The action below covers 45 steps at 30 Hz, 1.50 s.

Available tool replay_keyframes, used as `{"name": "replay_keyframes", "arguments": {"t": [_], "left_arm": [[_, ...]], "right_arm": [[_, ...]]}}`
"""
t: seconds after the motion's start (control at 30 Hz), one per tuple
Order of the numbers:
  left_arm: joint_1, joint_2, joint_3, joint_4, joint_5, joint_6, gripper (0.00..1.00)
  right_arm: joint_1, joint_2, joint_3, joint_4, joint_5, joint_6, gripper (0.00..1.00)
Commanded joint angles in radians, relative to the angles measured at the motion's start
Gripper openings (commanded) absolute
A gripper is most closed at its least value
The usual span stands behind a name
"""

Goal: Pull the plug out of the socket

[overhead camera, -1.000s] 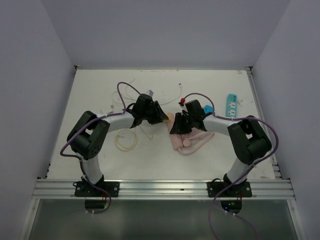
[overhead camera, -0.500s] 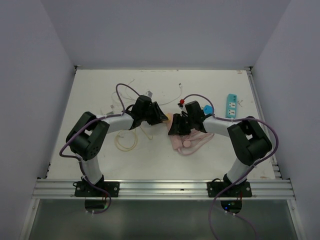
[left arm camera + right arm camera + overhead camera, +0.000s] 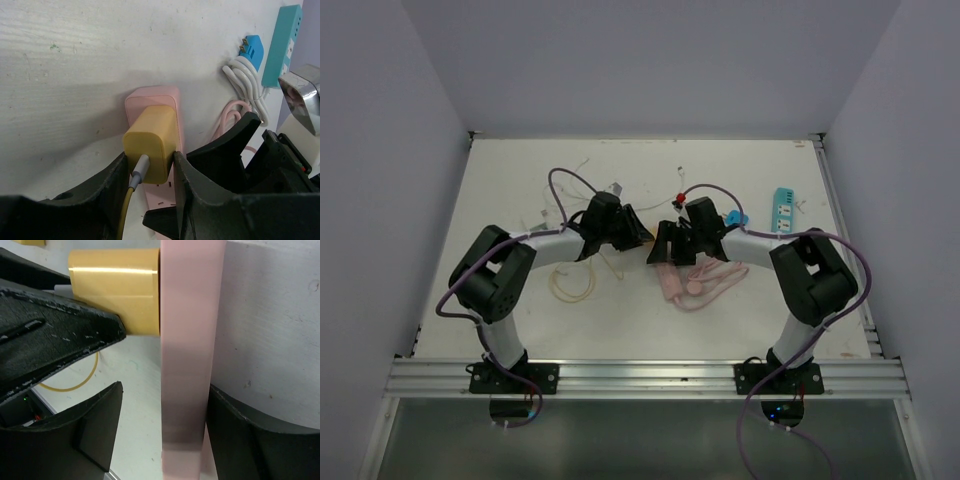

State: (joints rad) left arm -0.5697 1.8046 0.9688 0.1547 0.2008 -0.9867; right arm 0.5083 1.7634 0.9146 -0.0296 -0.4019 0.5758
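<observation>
A yellow plug with a yellow cable sits in the end of a pink socket strip lying on the white table. My left gripper is shut on the plug, one finger on each side. In the right wrist view the strip stands between my right gripper's fingers: the right finger touches it and the left finger stands apart, so the jaws are open. The plug juts from the strip's left face. From above, the left gripper and the right gripper meet at mid-table over the strip.
A teal power strip lies at the right, with a blue plug and white cable beside it. The pink cable coil lies near the strip. A yellow cable loop lies at the left, and thin white cables at the back.
The right gripper has shifted a little to the left and farther back. The left gripper stays shut on the plug.
</observation>
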Motion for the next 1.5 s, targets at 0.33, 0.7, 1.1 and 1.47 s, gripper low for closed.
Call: {"name": "replay_keyframes", "arguments": {"t": [0.33, 0.7, 1.1, 1.47], "left_arm": [[-0.004, -0.056, -0.039, 0.026, 0.048, -0.009, 0.0], [0.004, -0.114, -0.054, 0.034, 0.037, -0.021, 0.0], [0.083, -0.205, -0.05, -0.003, 0.037, -0.01, 0.0], [0.125, -0.248, -0.044, -0.032, 0.035, -0.007, 0.0]], "right_arm": [[0.001, 0.062, -0.011, -0.024, 0.137, -0.025, 0.42], [-0.004, 0.097, -0.036, -0.046, 0.189, -0.017, 0.0], [-0.024, 0.14, -0.016, -0.214, 0.348, -0.014, 0.0], [-0.027, 0.162, 0.001, -0.288, 0.425, 0.006, 0.0]]}}
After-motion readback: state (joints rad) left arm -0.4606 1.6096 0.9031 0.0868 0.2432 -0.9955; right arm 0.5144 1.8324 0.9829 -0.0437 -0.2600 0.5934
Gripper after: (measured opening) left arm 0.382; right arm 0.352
